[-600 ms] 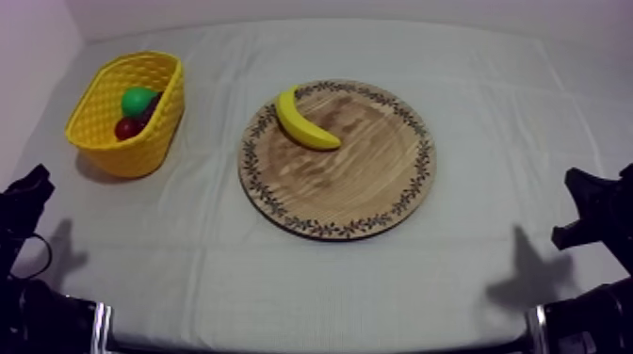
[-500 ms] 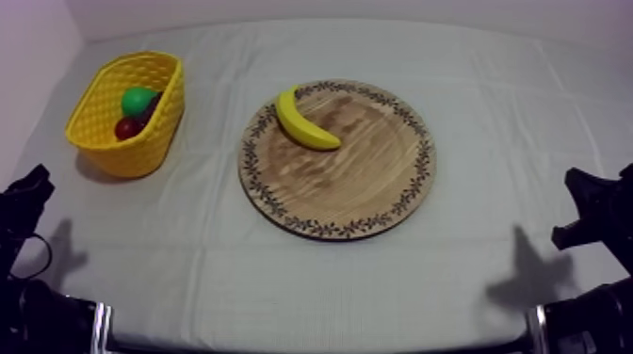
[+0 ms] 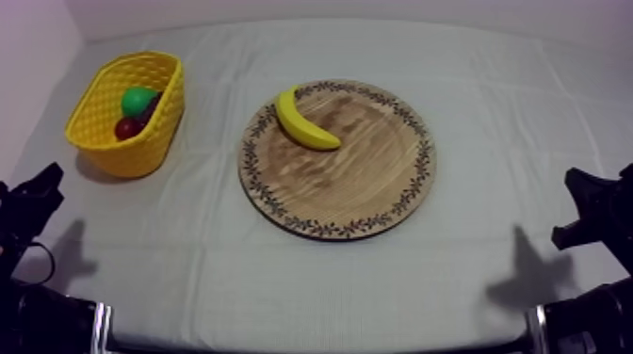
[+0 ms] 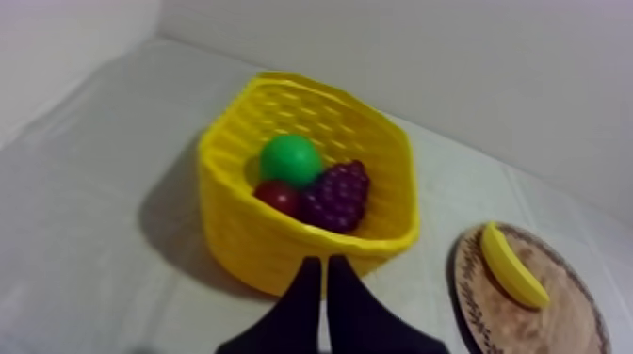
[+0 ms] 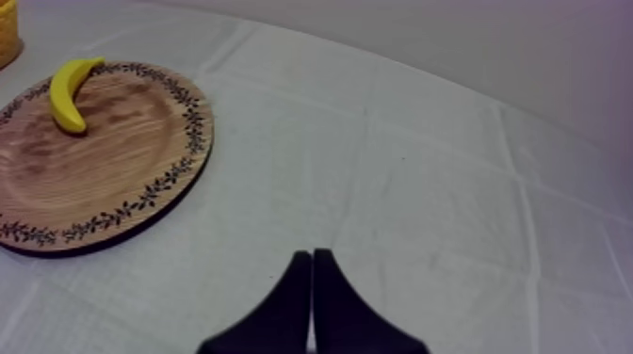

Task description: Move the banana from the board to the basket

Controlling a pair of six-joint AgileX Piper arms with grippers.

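Top view: banana (image 3: 304, 120), smooth, yellow, curved, lies on upper-left part of round wooden board (image 3: 348, 188). Long axis runs diag.: one tip at leaf-patterned rim, other toward board ctr. Yellow lattice-walled basket (image 3: 151, 136) stands left of board, apart from it; holds grapes (image 4: 336, 196), small red fruit (image 4: 278, 196), green fruit (image 4: 290, 158). Left gripper (image 4: 325, 268): fingers pressed together, nothing between. Right gripper (image 5: 312, 256): same.

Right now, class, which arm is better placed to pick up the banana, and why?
Probably the left. The banana lies on the left part of the board, nearer the left gripper, and the basket stands on that side too. The right gripper would have to cross the board. Both are shut.
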